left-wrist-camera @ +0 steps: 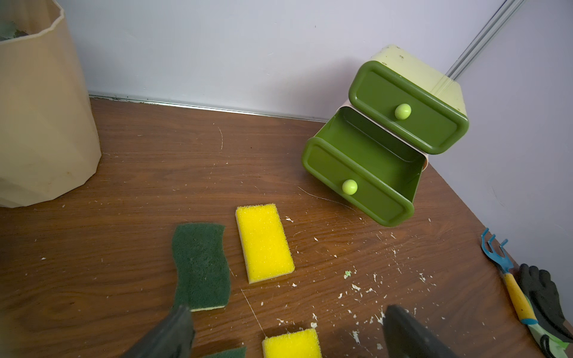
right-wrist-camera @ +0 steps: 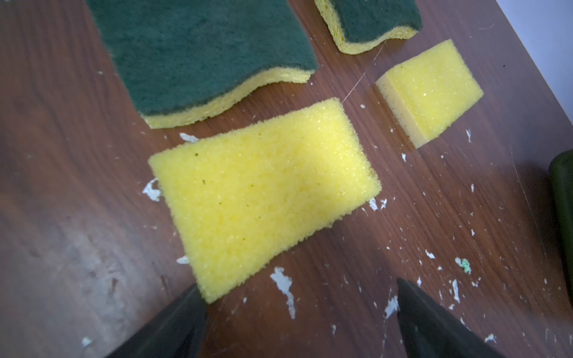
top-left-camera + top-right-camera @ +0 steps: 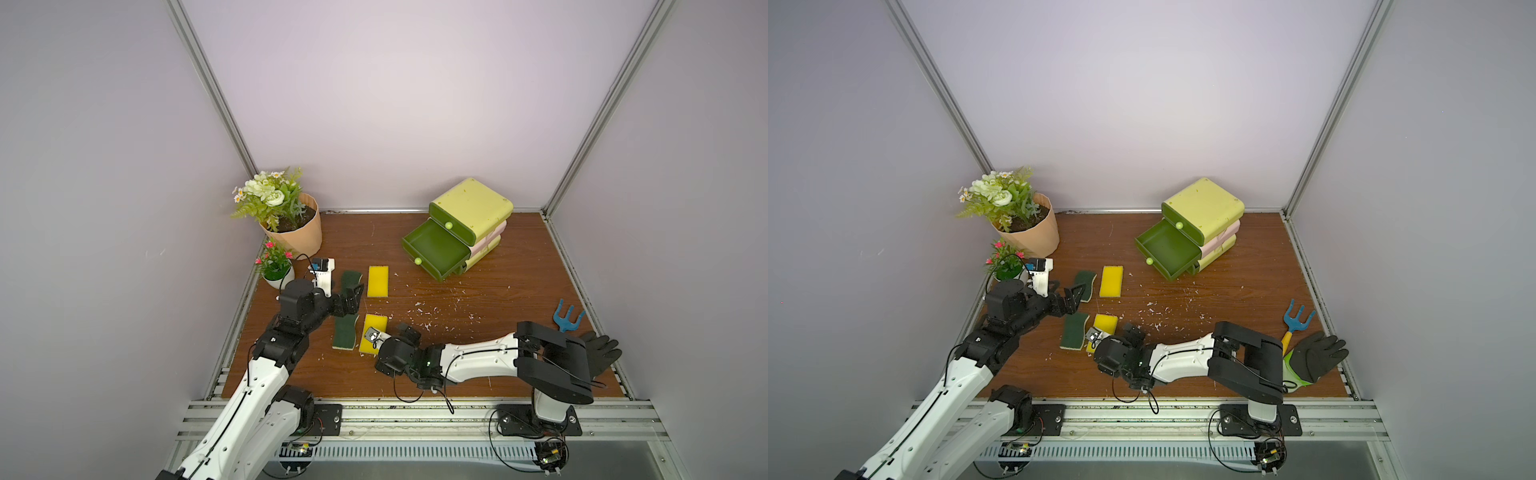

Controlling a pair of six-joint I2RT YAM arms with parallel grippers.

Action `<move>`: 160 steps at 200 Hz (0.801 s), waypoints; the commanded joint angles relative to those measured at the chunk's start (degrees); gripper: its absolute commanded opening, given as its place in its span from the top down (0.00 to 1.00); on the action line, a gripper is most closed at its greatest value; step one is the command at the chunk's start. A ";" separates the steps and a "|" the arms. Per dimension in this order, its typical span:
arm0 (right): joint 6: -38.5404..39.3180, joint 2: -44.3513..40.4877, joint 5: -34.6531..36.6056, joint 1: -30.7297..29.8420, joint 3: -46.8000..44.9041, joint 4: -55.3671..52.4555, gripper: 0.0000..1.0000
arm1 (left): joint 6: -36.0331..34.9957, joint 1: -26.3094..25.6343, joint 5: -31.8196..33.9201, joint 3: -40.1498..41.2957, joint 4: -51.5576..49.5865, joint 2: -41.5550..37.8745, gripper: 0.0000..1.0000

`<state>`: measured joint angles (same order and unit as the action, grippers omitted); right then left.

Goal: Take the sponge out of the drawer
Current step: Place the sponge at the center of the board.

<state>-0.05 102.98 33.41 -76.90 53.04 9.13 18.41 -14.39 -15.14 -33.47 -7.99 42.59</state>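
**Four Sponges Lie Outside the Drawer (image 3: 436,247)**

The drawer, the middle one of the drawer unit (image 3: 473,203), stands pulled out at the back of the worktop (image 3: 332,374). In both top views the sponges lie flat in two pairs, well apart from the drawer: the far green sponge (image 3: 350,279) beside the far yellow sponge (image 3: 377,281), and the near green sponge (image 3: 345,332) beside the near yellow sponge (image 3: 377,325). The left claw (image 3: 352,300) hangs over the gap between the two green sponges, jaws apart, gripping nothing. The right claw (image 2: 299,286) sits low by the near yellow sponge, jaws apart. In the right wrist view, one sponge corner lies just beside a finger (image 2: 173,325).
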 commanded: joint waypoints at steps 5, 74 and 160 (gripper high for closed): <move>-2.20 0.03 3.47 -0.18 1.70 -0.57 0.01 | -0.70 0.77 0.50 -1.29 -0.80 0.09 0.02; -3.72 -0.81 5.64 0.09 0.60 -0.62 0.01 | -0.67 0.77 0.81 -1.41 -1.02 0.35 0.02; -3.15 -9.11 2.75 0.43 -6.14 5.60 0.01 | -0.68 0.78 0.64 -1.41 -0.98 1.01 0.02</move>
<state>-2.57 99.11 36.97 -76.77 47.94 10.85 18.39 -14.39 -14.72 -33.47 -8.03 43.35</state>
